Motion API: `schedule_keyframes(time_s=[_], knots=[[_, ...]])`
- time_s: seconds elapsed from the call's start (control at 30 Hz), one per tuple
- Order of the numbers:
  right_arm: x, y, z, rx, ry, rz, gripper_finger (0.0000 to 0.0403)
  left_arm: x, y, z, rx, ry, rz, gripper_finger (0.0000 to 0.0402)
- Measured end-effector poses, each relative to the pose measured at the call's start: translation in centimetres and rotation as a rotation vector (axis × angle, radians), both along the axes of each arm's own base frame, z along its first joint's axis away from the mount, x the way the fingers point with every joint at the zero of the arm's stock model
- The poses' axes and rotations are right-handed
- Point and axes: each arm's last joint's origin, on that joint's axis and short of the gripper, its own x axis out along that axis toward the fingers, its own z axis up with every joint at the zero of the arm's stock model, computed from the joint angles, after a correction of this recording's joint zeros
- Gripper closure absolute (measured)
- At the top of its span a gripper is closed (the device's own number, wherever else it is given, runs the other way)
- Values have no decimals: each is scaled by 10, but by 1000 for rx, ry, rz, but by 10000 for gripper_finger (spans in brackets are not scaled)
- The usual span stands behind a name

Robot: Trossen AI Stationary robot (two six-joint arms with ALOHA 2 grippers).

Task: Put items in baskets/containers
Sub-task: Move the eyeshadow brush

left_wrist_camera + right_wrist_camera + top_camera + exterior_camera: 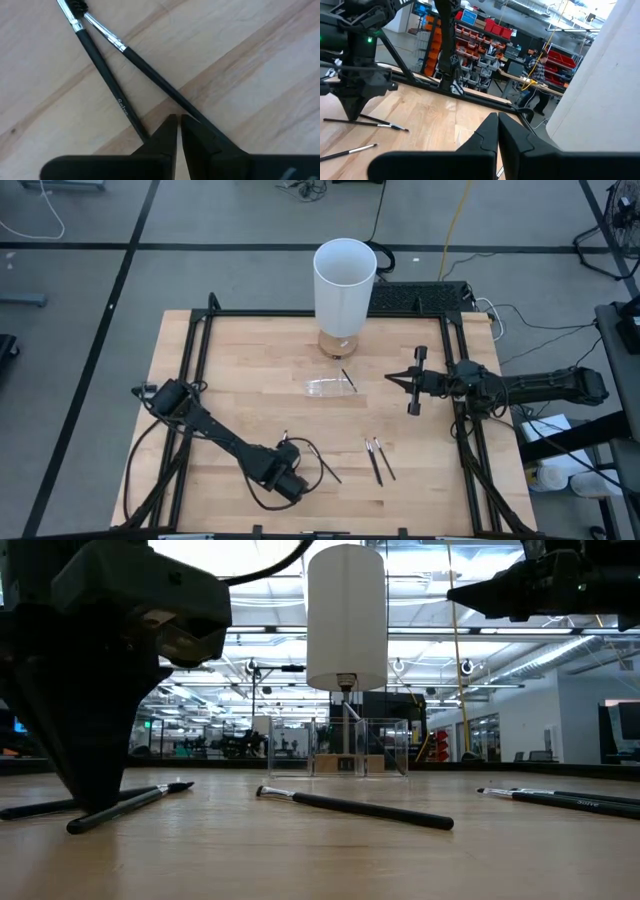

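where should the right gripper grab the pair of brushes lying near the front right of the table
Take one brush of the pair at a time, mid-handle, coming straight down with the fingers across the thin shaft. They lie flat and almost touching on the table, so a side approach would only push them along.

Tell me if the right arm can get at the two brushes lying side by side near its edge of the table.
Probably yes: the pair of brushes lies on bare wood with nothing over it, and the right gripper, shut, is close by.

Wooden table (230,370) bearing thin brushes (378,459), clear container (328,387), white cylinder (344,285).
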Motion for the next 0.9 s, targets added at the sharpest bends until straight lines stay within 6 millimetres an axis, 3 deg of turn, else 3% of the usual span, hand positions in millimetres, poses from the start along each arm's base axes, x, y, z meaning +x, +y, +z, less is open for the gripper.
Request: schedule_keyframes(time_s=[0.9], knots=[[0,0,0,9,-2,1,403,-13,18,-1,81,206,43,371]])
